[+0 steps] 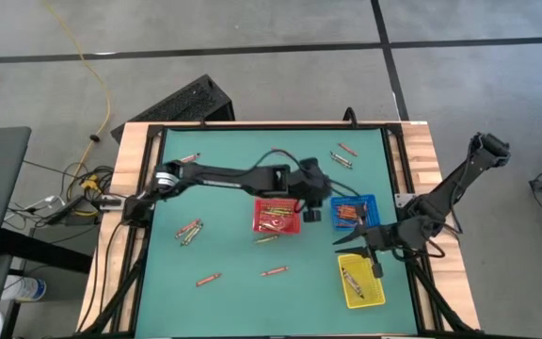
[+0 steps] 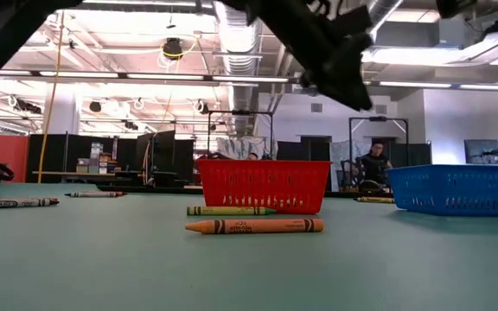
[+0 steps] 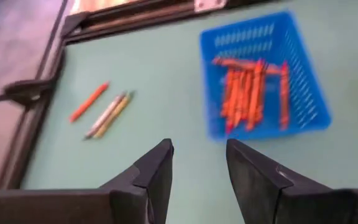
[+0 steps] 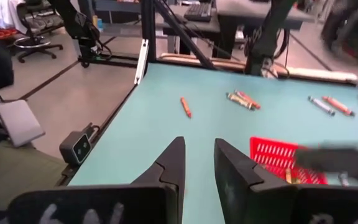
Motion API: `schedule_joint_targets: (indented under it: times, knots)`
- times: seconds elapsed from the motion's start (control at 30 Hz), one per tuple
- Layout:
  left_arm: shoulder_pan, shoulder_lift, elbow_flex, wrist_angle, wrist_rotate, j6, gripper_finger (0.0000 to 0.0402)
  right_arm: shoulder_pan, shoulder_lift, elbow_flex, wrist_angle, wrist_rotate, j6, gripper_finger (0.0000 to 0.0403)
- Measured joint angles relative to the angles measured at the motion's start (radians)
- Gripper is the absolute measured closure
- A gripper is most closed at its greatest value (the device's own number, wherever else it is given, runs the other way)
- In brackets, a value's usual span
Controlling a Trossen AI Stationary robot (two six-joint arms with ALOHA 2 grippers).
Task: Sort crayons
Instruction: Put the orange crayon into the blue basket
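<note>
Loose crayons lie flat on the green mat: one near the far left (image 1: 189, 157), a pair at the left (image 1: 188, 229), two near the front (image 1: 207, 279) (image 1: 273, 271), and some at the far right (image 1: 343, 154). An orange crayon (image 2: 253, 226) and a green one (image 2: 230, 210) lie in front of the red tray (image 1: 278, 215). The blue tray (image 3: 260, 81) holds several orange-red crayons. The yellow tray (image 1: 360, 281) holds a few. My left gripper (image 1: 320, 205) is open and empty, raised between the red and blue trays. My right gripper (image 1: 346, 245) is open and empty above the yellow tray's far end.
The three trays stand close together at the mat's right half. A raised dark frame (image 1: 393, 160) and wooden borders edge the mat. The mat's left part holds only scattered crayons. People sit in the room beyond the table (image 2: 374, 164).
</note>
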Motion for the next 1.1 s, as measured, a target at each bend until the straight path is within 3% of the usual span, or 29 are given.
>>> schedule_joint_targets:
  times: [0.3, 0.63, 0.77, 0.87, 1.1]
  knots:
    - [0.09, -0.206, 0.001, -0.263, -0.021, 0.021, 0.0264, -0.015, 0.088, 0.0, -0.008, 0.0, 0.111, 0.0321]
    - [0.178, -0.348, -0.036, -0.584, -0.016, -0.052, 0.0264, -0.127, 0.189, 0.0, -0.008, -0.006, 0.178, 0.0321]
    - [0.2, -0.45, -0.204, -0.581, -0.014, -0.06, 0.0264, -0.204, 0.221, 0.0, -0.009, -0.011, 0.183, 0.0321]
    - [0.217, -0.572, -0.398, -0.486, -0.017, -0.085, 0.0264, -0.288, 0.236, 0.0, -0.014, -0.028, 0.183, 0.0321]
    - [0.238, -0.915, -0.829, -0.309, -0.066, -0.169, 0.0264, -0.531, 0.29, 0.0, 0.019, -0.254, 0.167, 0.0321]
